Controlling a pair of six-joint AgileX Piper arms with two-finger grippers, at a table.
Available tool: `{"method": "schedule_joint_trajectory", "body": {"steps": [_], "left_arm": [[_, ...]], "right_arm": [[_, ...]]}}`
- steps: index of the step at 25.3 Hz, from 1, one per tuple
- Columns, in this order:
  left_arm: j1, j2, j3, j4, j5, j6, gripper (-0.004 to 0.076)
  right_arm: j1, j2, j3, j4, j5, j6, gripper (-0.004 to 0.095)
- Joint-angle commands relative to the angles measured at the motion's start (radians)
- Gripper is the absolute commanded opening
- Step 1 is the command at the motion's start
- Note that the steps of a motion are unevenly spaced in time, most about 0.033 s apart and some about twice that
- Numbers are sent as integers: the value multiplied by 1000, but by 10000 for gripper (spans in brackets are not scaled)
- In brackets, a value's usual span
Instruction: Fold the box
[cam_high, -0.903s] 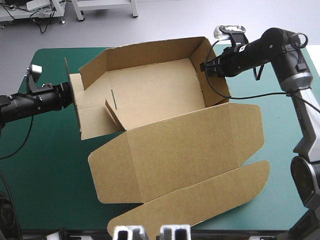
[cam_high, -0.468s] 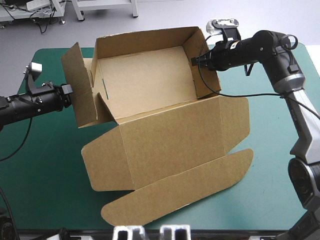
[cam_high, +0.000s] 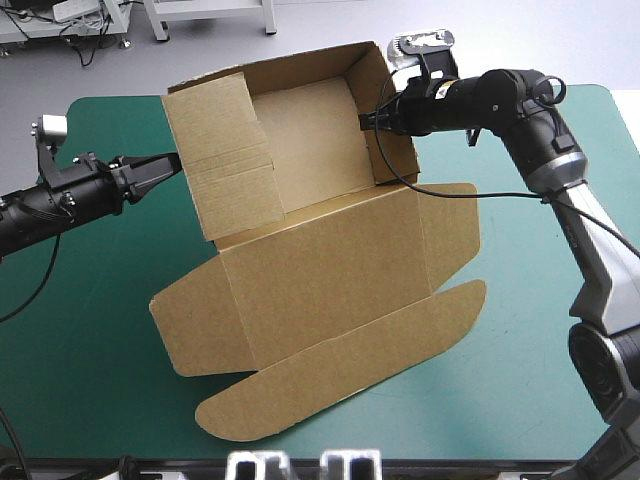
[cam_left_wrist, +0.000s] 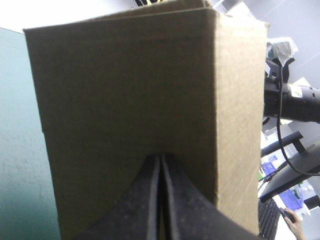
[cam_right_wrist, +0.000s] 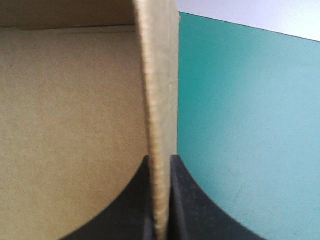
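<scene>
You are mid wall-raising on brown cardboard box (cam_high: 330, 280). Right gripper (cam_high: 368, 120) pinches right wall (cam_high: 388, 160). Left gripper (cam_high: 172, 163) clenched empty, seemingly nudging left flap (cam_high: 225, 150). Next: tuck flap inward.

The high camera looks forward and down from behind, taking in most of the table (cam_high: 90, 330), the box (cam_high: 330, 290) and both arms. The left wrist camera sights along the left claw (cam_left_wrist: 161, 159), close on the box's outer wall ahead. The right wrist camera, along the right claw (cam_right_wrist: 160, 162), meets a wall edge-on. All three share the box.
</scene>
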Motion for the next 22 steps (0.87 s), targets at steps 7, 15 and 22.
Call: {"method": "schedule_joint_trajectory", "body": {"steps": [7, 15, 22], "left_arm": [[-42, -24, -30, -53, 77, 17, 99], [-96, -24, -30, 42, 24, 24, 391], [-96, -24, -30, 148, -74, 14, 390]], "right_arm": [[8, 5, -31, 40, -86, 22, -14], [18, 32, -31, 61, -126, 37, -14], [36, 32, -31, 33, -130, 34, -14]]}}
